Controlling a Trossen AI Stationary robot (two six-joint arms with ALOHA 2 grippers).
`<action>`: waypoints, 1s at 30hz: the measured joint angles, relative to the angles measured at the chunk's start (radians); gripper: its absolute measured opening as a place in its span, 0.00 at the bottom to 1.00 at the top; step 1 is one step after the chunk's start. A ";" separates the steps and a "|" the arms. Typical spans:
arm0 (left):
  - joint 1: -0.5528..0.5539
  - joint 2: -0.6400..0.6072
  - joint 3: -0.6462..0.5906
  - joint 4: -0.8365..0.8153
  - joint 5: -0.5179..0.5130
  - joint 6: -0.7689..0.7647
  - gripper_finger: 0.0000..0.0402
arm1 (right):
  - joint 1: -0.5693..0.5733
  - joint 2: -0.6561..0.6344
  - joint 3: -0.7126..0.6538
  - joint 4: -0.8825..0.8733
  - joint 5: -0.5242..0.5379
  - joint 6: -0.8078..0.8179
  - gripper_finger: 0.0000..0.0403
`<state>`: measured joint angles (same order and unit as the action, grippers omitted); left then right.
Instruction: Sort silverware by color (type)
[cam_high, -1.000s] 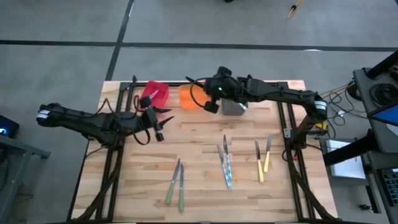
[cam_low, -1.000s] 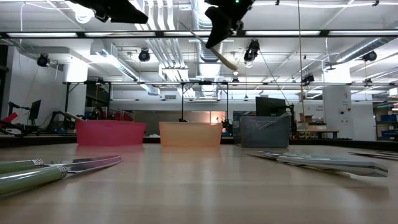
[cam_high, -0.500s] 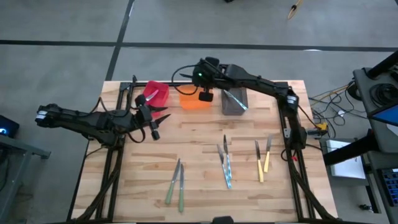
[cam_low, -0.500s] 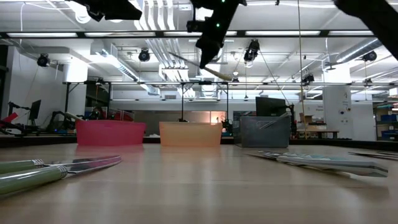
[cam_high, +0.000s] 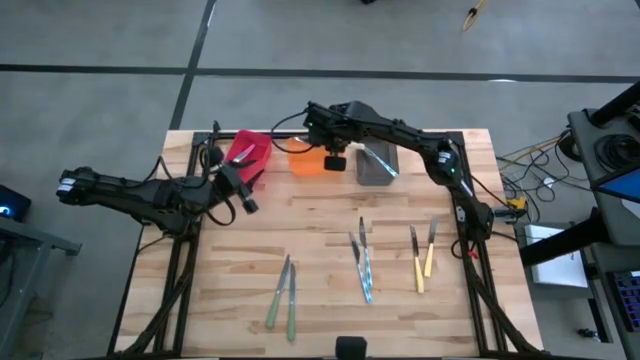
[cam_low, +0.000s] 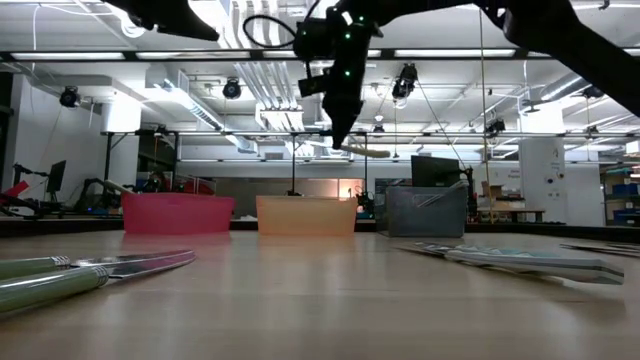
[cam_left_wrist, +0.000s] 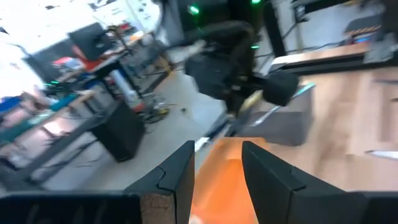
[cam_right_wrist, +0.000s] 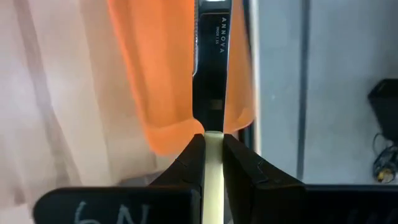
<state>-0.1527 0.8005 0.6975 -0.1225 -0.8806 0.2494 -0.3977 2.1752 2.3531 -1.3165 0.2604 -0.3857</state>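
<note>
A pale yellow-handled knife (cam_right_wrist: 211, 81) is clamped in the right pincer (cam_right_wrist: 212, 163), its dark blade reaching out over the orange bin (cam_right_wrist: 163, 74); in the low view it hangs high above that bin (cam_low: 305, 214). On the counter (cam_high: 250, 260) lie the rest: two green-handled pieces (cam_high: 282, 295), light blue ones (cam_high: 362, 262) mid-counter, two pale yellow ones (cam_high: 422, 258) to their right. The red bin (cam_high: 255, 150) and grey bin (cam_high: 380, 165) flank the orange one at the far edge. The left pincer (cam_high: 240, 190) waits near the red bin, fingers (cam_left_wrist: 180, 180) apart, seemingly holding nothing, though the wrist view is blurred.
</note>
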 joint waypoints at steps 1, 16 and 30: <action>0.000 0.000 0.000 0.000 -0.017 0.017 0.29 | 0.000 0.005 0.000 -0.005 0.000 0.007 0.06; 0.012 0.001 0.001 -0.043 -0.080 0.108 0.29 | -0.025 0.110 0.000 -0.086 0.002 0.027 0.06; 0.012 0.003 0.001 -0.062 -0.132 0.120 0.29 | -0.026 0.153 0.000 -0.082 0.002 0.046 0.06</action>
<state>-0.1402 0.8032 0.6987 -0.1841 -1.0126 0.3691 -0.4240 2.3280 2.3531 -1.3983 0.2623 -0.3396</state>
